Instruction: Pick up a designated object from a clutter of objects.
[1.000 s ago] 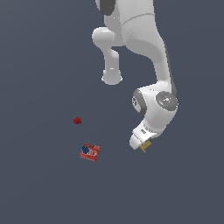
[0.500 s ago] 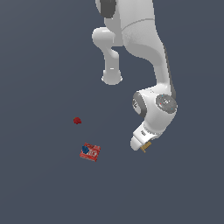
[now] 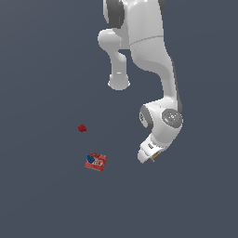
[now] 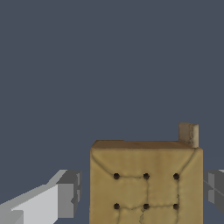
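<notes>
Nothing moved: one tan block (image 4: 146, 183), one red box (image 3: 95, 161), one red lump (image 3: 82, 128).

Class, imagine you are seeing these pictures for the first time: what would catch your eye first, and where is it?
The wrist view is dominated by the tan square block, dotted with dark holes, sitting between the tool's fingers. In the exterior view the big white arm reaches down over the grey floor, and toward that view's left lie the red flat box and a tiny dark red lump.
</notes>
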